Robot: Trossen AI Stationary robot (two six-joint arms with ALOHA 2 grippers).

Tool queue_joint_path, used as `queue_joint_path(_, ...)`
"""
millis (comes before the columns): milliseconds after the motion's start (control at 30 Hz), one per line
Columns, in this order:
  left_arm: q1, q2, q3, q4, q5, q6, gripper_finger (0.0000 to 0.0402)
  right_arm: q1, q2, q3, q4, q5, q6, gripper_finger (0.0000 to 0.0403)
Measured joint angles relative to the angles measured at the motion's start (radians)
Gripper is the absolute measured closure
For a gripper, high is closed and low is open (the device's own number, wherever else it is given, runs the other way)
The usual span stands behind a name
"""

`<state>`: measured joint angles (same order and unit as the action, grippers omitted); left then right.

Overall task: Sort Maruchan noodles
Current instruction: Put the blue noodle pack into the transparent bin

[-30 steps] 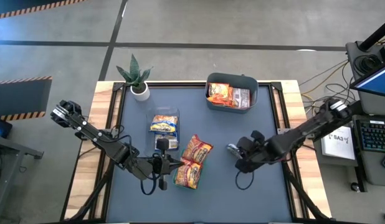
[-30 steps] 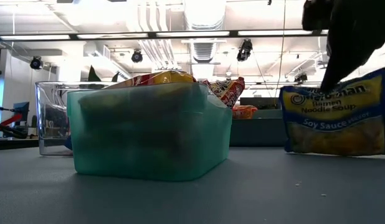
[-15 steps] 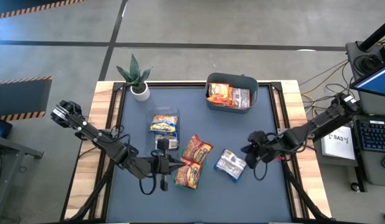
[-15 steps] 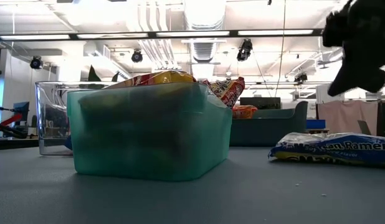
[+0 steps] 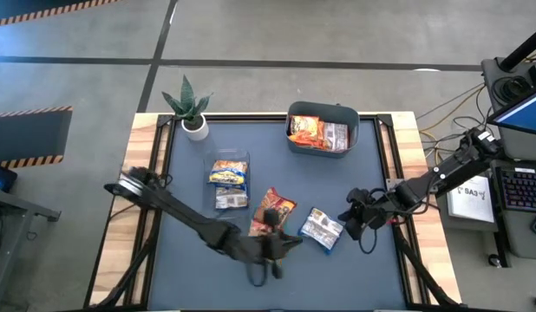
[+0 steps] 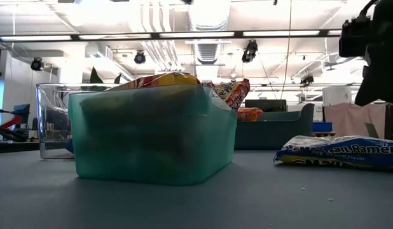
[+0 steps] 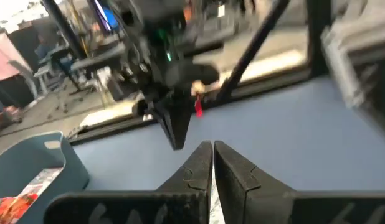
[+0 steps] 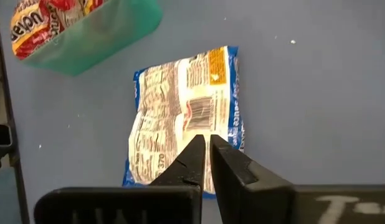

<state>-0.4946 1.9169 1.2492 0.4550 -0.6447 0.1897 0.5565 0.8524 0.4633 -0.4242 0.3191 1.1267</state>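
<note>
While orange-red ramen packets (image 5: 308, 132) are sitting sorted in the grey-blue plastic bin (image 5: 352, 121), I am judging the sort roughly half done, hovering my right claw (image 5: 348, 218), pressed together, beside the blue-and-yellow packet (image 5: 320, 228) lying loose on the desk (image 5: 363, 269), my left claw (image 5: 284, 243) likewise pressed together near the orange packets (image 5: 272, 211) mid-desk.

Two dark jointed arms, black looping cables; black tapered tool fingers (image 8: 233, 168).
</note>
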Motion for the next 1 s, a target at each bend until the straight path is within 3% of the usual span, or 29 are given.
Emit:
queue_joint_path(200,0.068,0.204,0.299,-0.412,0.036,-0.026,0.0402,0.0,0.0,0.0,-0.005,-0.029,0.015,0.0327)
queue_joint_path(400,0.11,0.348,0.48,-0.546,0.176,-0.03,0.0402,0.0,0.001,-0.003,-0.005,-0.032,0.016,0.0236)
queue_joint_path(700,0.144,0.398,0.494,-0.545,0.218,-0.056,0.0402,0.0,0.032,-0.071,0.024,-0.031,0.09,0.0133)
queue_joint_path(1000,0.145,0.455,0.491,-0.542,0.281,-0.081,0.0402,0.0,0.065,-0.162,0.249,-0.035,0.097,0.0096)
